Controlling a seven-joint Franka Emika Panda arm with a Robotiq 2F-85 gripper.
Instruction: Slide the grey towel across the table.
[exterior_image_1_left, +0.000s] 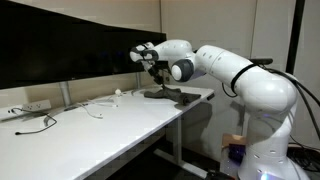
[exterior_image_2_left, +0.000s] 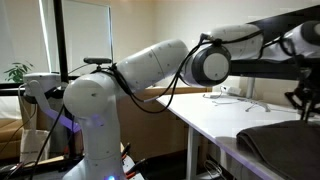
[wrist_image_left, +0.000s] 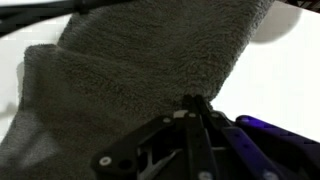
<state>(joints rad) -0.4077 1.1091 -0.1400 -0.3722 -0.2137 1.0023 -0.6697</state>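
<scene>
The grey towel (exterior_image_1_left: 170, 95) lies crumpled on the white table (exterior_image_1_left: 100, 125) near its far end, and shows in both exterior views (exterior_image_2_left: 285, 142). My gripper (exterior_image_1_left: 157, 73) reaches down onto it from above (exterior_image_2_left: 303, 108). In the wrist view the towel (wrist_image_left: 130, 80) fills most of the picture. The two dark fingers (wrist_image_left: 197, 101) are pressed together, with their tips pinching a fold at the towel's edge.
Cables and small white items (exterior_image_1_left: 95, 105) lie along the table by the dark wall panel. A cable with a plug (exterior_image_1_left: 35, 122) lies at the near end. More small items (exterior_image_2_left: 232, 92) sit at the table's far side.
</scene>
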